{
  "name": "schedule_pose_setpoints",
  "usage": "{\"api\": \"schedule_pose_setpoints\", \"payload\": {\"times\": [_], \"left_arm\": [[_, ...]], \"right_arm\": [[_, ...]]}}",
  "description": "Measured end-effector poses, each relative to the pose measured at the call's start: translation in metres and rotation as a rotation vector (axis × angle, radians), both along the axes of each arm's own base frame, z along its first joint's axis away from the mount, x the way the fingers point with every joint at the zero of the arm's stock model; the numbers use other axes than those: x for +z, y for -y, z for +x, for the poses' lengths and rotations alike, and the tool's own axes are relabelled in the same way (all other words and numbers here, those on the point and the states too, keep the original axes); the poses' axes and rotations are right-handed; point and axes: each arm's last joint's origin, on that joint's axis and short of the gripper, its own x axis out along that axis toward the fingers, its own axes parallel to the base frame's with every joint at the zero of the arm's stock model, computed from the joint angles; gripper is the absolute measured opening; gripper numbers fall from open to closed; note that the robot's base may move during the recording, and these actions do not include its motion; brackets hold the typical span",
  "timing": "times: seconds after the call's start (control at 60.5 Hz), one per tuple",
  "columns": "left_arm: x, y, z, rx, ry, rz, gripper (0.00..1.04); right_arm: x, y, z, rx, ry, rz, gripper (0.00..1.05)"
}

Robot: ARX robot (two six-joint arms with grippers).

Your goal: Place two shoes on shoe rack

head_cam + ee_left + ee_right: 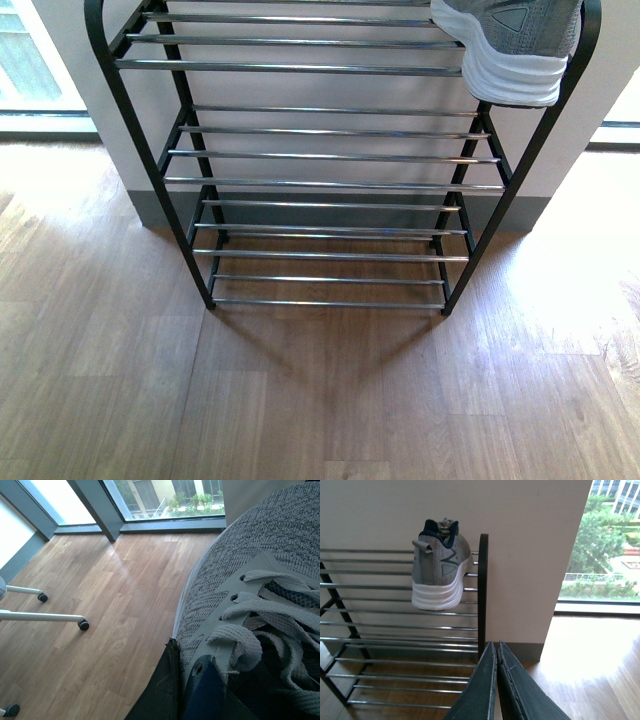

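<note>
Shoe rack: you have one shoe rack, standing on the wood floor against the wall. At least three tiers of chrome bars show. Neither arm appears in the front view.
Shoes, counted: two, one on the rack and one off it.
First shoe: the first shoe sits on the rack's top tier at its right end. Its toe points toward the wall and its white heel overhangs the front bar. I judge it sits hard against the end post so that the rest of the tier stays free for its partner.
Second shoe: the second shoe is not on the rack. It fills the right part of the left wrist view, clear of the floor. You cannot tell how far it is from the rack, because the rack is not in that view.
Left gripper: the left gripper shows one dark finger against the outside of the shoe's collar. The other finger is hidden, probably inside the opening. With the shoe off the floor, read this as clamped on the collar wall, a hold that leaves the sole free to land on the bars.
Right gripper: the right gripper has its fingers pressed together with nothing between them. It hangs in front of the rack's right end post, apart from it.
Progress: about half done, by my judgement.
Next: you will likely want the second shoe on the top tier just beside the first. Set its sole across several bars so it cannot tip between them.
</note>
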Motion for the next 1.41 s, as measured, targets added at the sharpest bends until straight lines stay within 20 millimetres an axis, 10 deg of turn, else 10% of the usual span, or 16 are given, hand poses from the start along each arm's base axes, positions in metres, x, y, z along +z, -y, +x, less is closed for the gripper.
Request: {"api": "schedule_pose_setpoints", "payload": {"times": [1.406], "left_arm": [[0.0, 0.0, 0.0, 0.0, 0.0, 0.0, 0.01]], "right_arm": [[0.003, 0.0, -0.044, 0.0, 0.018, 0.0, 0.01]]}}
